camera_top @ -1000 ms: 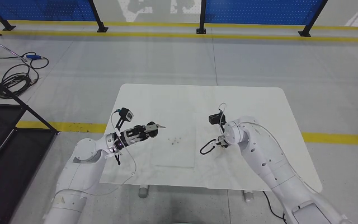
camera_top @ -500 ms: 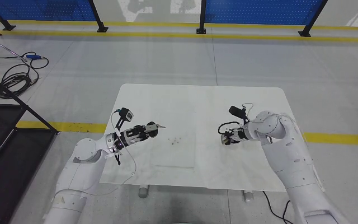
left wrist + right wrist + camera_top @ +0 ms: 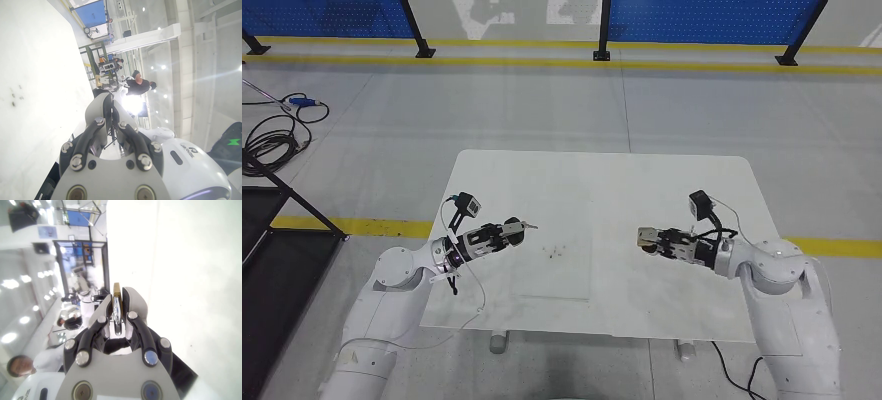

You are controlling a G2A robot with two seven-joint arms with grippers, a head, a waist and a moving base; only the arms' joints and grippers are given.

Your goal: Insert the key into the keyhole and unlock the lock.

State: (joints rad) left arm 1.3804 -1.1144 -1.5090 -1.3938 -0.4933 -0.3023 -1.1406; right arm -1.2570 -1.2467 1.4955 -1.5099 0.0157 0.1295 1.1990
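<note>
My R arm (image 3: 762, 262) has swung outward, R gripper (image 3: 652, 239) pointing inward, pinching lock (image 3: 117, 306); L gripper (image 3: 510, 229) unmoved, clamped on key (image 3: 528, 226).

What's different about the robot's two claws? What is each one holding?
The left gripper pinches a small, thin thing, likely the key. The right gripper clamps the chunkier gold lock. The left gripper is over the left half of the table, and the right gripper is over its right half. Both are shut on something, and they point toward each other across the middle.
</note>
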